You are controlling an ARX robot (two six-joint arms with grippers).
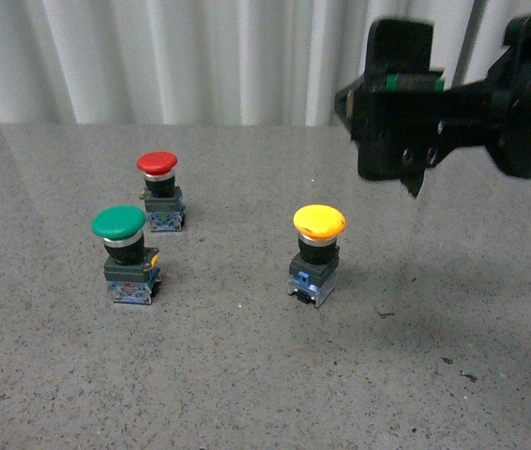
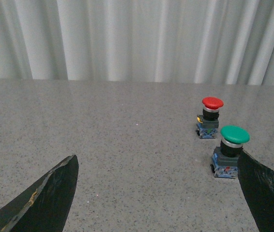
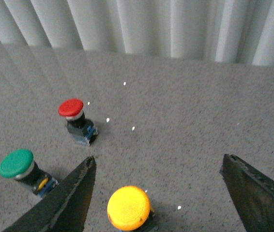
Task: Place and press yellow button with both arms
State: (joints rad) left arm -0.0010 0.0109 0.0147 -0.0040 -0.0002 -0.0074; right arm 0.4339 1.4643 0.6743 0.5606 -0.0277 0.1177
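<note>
Yellow mushroom-cap push button [image 1: 315, 253] stands upright on the grey speckled tabletop [image 1: 247, 384], alone, well to the right of the other two.

Starting at the right arm's black claw [image 3: 159, 158]: released, fingers spread wide, nothing in it. It hangs in the air above & a bit beyond the button, not touching. The right wrist cam shows the yellow cap [image 3: 129, 208] btwn the two fingers but nearer one of them, so not centred.

Left arm's black claw [image 2: 157, 154] is also released & empty, low over the tabletop. Its cam shows the green-capped button [image 2: 229, 152] just beside one finger and the red-capped button [image 2: 210, 116] a little beyond; the yellow one isn't in that view. Furthest back is the white pleated curtain [image 1: 200, 56].

Step, imo: approach, w/ nothing grasped or pressed yet. The next move prob needs the right claw to shift till the cap is midway btwn its fingers. It should then drop past the cap and close on the black collar or blue-grey base, not the rounded top, which could slip. The left claw must keep clear of the green one.
</note>
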